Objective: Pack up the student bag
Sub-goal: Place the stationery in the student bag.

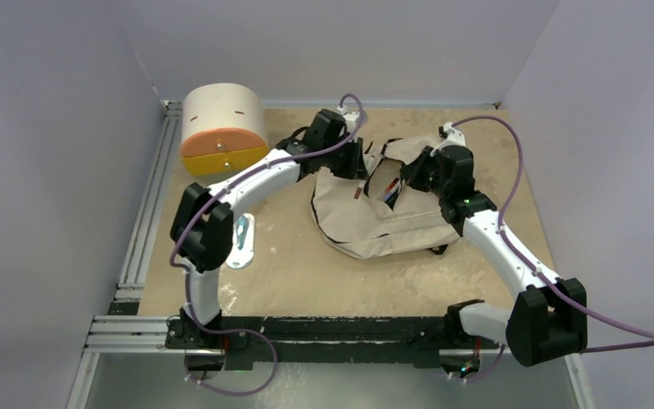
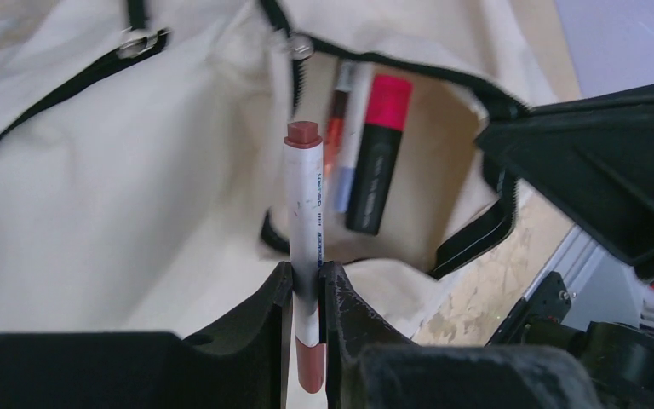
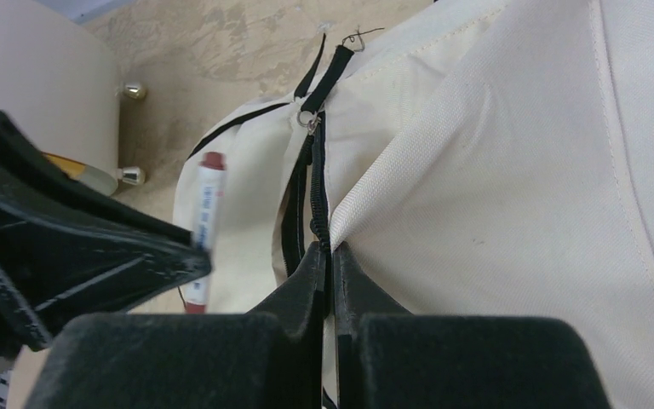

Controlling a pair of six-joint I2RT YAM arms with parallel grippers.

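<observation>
A drawer box (image 1: 221, 128) stands far left on the bench (image 1: 281, 273). My left pincer (image 2: 306, 281) clamps a white marker (image 2: 303, 196) at the open mouth of the bag (image 1: 375, 217), which lies mid-bench with a pink-capped marker (image 2: 379, 162) inside. My right pincer (image 3: 330, 256) pinches the bag's zipper edge.

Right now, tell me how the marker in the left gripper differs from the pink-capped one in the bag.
The held marker has a white barrel, the pink-capped marker a black one. The held marker is slimmer than the pink-capped marker. The held marker is clamped in the left gripper; the pink-capped marker lies inside the student bag. Both are capped.
</observation>
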